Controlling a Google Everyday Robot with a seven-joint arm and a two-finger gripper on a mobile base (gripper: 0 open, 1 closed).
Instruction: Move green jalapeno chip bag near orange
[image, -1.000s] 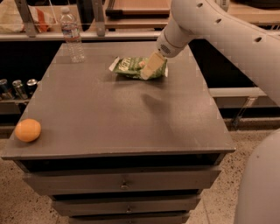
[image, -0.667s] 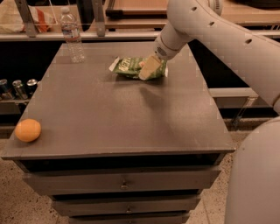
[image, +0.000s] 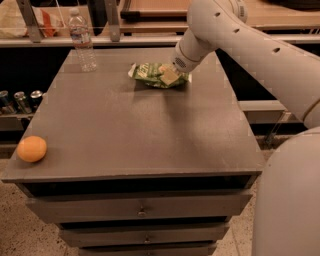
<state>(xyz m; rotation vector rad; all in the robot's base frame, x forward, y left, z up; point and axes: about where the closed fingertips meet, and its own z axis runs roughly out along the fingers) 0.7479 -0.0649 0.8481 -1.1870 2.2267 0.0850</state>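
The gripper (image: 169, 76) is down on the green jalapeno chip bag (image: 148, 72), touching its right-hand half near the far edge of the counter (image: 150, 135), a little right of the middle of that edge. Whether it is apart, together or already clamped on the foil I cannot tell, since the wrist and the crumpled bag hide its tip. The bag lies flat and crinkled, and a water bottle (image: 82, 42) stands to its left by the far left corner. The orange (image: 32, 149) sits right at the left edge, close to the near left corner and well apart from the bag. The step in hand looks like securing the bag, so the task seems to be near its start. To do it well, the grip should take a raised fold of foil rather than press on the flat face, because a thin, slick bag is likely to slide along the top instead of being caught. Once it is held, I judge it best to lift only enough to clear the surface, then carry it diagonally toward the near left corner, keeping away from the bottle. The set-down wants care: the orange is round and rests by the edge, so a brush from the bag could roll it off.
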